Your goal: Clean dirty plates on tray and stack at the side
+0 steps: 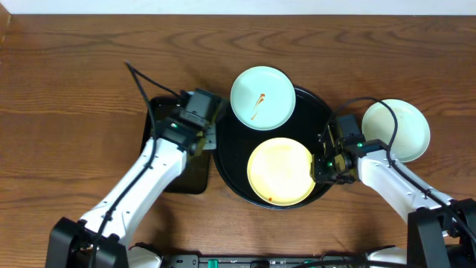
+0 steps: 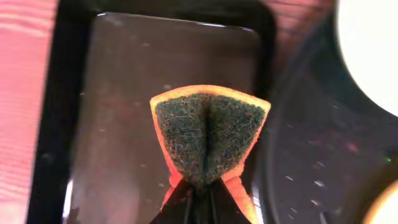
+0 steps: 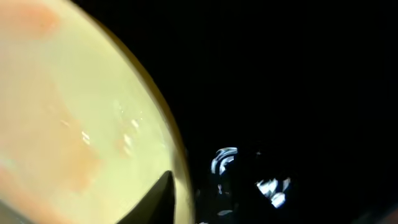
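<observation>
The round black tray point(image 1: 321, 112) holds a pale yellow plate point(image 1: 281, 171) at its front. A pale blue plate point(image 1: 262, 97) with an orange-brown smear rests on its back-left rim. A second pale plate point(image 1: 401, 126) lies on the table to the right of the tray. My left gripper point(image 1: 210, 123) is shut on an orange sponge with a dark scrub face point(image 2: 208, 134), above the small rectangular tray. My right gripper point(image 1: 325, 165) is at the yellow plate's right rim. In the right wrist view one finger lies over the yellow plate point(image 3: 74, 112) at the rim point(image 3: 182, 186); the other is lost against the black tray point(image 3: 298, 74).
A small black rectangular tray point(image 1: 152, 123) sits left of the round tray and also shows in the left wrist view point(image 2: 56, 112). The round tray's rim point(image 2: 264, 162) and the blue plate's edge point(image 2: 373, 50) lie to the right of the sponge. Bare wood table surrounds everything.
</observation>
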Robot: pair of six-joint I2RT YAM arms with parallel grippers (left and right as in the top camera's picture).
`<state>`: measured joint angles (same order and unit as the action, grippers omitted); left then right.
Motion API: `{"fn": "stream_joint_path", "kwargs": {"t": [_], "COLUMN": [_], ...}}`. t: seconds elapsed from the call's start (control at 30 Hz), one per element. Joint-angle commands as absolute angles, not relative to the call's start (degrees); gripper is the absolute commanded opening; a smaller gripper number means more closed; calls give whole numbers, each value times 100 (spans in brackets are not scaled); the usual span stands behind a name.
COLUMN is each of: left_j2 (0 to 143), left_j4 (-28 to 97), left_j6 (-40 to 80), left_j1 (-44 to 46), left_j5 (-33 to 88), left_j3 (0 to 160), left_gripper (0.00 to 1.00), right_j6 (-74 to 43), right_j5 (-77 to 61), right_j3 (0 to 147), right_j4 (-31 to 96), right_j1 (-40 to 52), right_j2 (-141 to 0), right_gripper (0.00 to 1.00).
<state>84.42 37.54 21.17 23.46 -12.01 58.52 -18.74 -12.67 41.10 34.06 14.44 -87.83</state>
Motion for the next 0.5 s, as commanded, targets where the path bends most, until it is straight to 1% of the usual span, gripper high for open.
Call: {"fn": "stream_joint_path", "kwargs": {"t": [0.0, 0.07, 0.1, 0.13, 0.27, 0.47], "left_j2": [8608, 8661, 8694, 8711, 8724, 8724], "left_j4": [3780, 3780, 3780, 3795, 3872, 3922], "left_j6": [2171, 2171, 2169, 2171, 2171, 2171], "left_j1": [2145, 2117, 2117, 2117, 2117, 2117], "left_j5": [-1267, -1267, -1267, -1267, -1267, -1267], "left_j3": [5918, 5916, 5916, 5916, 5913, 5913], "left_gripper": [8, 8, 8, 8, 8, 8], "right_j6": [-1970, -1968, -1968, -1968, -1962, -1752], "right_j5": [-1793, -1970, -2051, -2095, -2440, -3009], "right_j3": [3865, 3811, 3800, 3800, 3802, 3903], "right_j4": [3055, 2921, 2891, 2888, 2685, 2060], "right_j1": [1452, 1450, 1450, 1450, 1450, 1323], "right_j2": [-8777, -8777, -8777, -8777, -8774, -8724], "right_gripper": [22, 13, 6, 1, 1, 1]}}
